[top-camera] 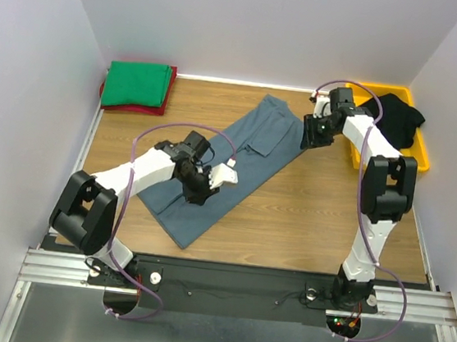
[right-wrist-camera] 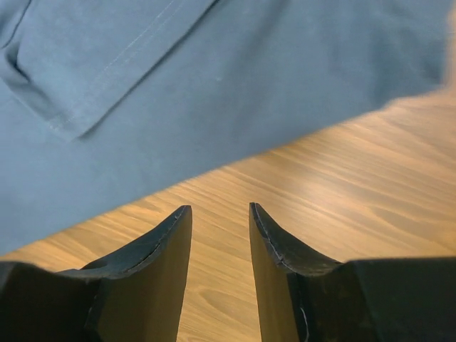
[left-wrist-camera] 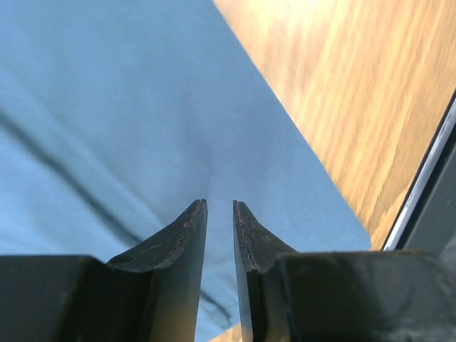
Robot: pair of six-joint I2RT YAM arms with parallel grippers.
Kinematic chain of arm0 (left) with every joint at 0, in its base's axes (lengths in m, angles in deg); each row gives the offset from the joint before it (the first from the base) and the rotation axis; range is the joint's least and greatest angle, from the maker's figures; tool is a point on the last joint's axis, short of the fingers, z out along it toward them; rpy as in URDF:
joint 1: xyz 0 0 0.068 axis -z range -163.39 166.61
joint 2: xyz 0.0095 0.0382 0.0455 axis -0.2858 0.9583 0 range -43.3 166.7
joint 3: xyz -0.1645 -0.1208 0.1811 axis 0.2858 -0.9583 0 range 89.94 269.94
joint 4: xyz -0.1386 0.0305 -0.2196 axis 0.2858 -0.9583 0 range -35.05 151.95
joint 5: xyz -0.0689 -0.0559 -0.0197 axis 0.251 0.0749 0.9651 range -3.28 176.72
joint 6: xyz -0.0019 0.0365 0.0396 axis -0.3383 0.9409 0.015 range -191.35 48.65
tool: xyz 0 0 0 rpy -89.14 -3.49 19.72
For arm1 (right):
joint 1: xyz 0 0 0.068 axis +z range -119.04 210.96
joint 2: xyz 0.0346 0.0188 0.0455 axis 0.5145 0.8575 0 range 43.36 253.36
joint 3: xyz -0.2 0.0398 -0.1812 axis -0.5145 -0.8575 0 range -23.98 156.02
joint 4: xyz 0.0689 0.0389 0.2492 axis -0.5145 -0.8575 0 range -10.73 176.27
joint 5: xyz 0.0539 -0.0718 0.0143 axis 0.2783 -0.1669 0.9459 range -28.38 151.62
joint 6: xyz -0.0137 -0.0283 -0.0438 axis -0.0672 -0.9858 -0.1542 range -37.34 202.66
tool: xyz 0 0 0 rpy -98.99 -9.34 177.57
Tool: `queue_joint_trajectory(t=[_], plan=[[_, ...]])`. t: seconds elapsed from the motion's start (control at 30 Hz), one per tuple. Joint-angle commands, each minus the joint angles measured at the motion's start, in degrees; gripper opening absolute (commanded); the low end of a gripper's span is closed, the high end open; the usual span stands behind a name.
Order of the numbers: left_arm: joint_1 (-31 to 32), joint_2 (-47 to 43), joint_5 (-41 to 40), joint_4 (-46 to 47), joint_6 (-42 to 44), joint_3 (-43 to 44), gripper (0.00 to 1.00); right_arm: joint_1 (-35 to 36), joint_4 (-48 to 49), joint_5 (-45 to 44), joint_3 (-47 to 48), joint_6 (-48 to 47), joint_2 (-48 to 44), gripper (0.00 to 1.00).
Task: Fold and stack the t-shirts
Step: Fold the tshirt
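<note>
Across mid-table, blue-grey shirt (top-camera: 252, 141) runs near-left to far-right; left gripper (left-wrist-camera: 219, 203), barely parted, over its near end; right gripper (right-wrist-camera: 219, 206), parted and empty, beside far end.

Long t-shirt (top-camera: 252, 149) across the table (top-camera: 305, 221) centre from 7 to 1 o'clock, folded t-shirts (top-camera: 139, 85) stacked at 10 o'clock, bin (top-camera: 421, 157) at 2 o'clock holding another t-shirt (top-camera: 400, 116).

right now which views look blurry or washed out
left wrist: tabletop smeared and glary, blue-grey shirt soft; right wrist: sharp, stitching and grain clear, slight blur at far right; top external: even light, crisp, soft shadows
</note>
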Motion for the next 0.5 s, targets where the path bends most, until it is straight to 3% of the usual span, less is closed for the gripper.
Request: queue_joint_trajectory(t=[0.0, 0.27, 0.47], plan=[[-1.73, -0.15, 3.38, -3.13, -3.59, 6.08, 0.33, 0.15, 0.36, 6.98, 3.79, 4.4, 5.14, 0.43], [-9.02, -5.15, 2.07, 5.39, -5.43, 7.49, 0.37, 1.12, 2.29, -0.12, 10.12, 9.49, 15.08, 0.31], [-15.17, -5.61, -1.36, 12.34, -8.86, 5.56, 0.38, 1.82, 2.91, -5.67, 22.85, 11.88, 25.79, 0.26]])
